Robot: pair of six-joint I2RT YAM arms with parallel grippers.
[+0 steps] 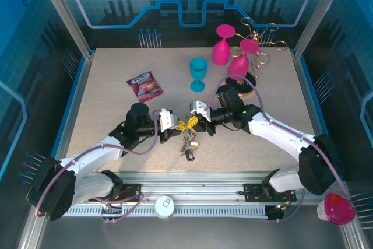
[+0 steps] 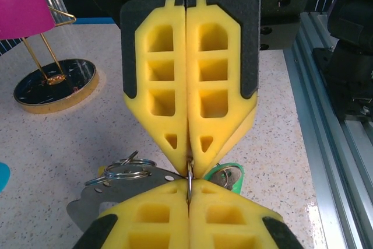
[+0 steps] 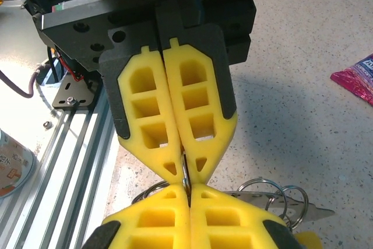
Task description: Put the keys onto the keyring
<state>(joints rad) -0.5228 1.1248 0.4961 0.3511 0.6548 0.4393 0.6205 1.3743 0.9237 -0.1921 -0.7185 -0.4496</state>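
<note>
The left gripper (image 1: 181, 126) and right gripper (image 1: 193, 122) are seen tip to tip above the near middle of the speckled table (image 1: 111, 68). Each is fitted with yellow foam pads (image 2: 157, 86) moulded with square hollows and backed by black plates.

In the left wrist view, the left gripper's pads are pressed flat together on the keyring (image 2: 189, 180), a thin metal wire seen edge on. The right gripper's pads, coming from above, are likewise closed on the same wire, just beside the left's tips. The same double pinch is shown in the right wrist view, with the wire (image 3: 185, 171) caught between both pairs of pointed tips.

The keys (image 1: 187, 141) are hung below the pinch, just above the table. Among them a green plastic head (image 2: 231, 176), small shiny split rings (image 2: 129, 170) and a flat grey metal blade (image 2: 86, 203) can be made out.

Further off, a glossy crinkled snack packet (image 1: 144, 86) is laid to the far left. A teal goblet (image 1: 198, 74) is stood at the far middle. Pink goblets (image 1: 221, 48) are hung upside down on a gold wire rack (image 1: 265, 36) at the far right, its dark round base (image 2: 55, 86) rimmed in gold.
</note>
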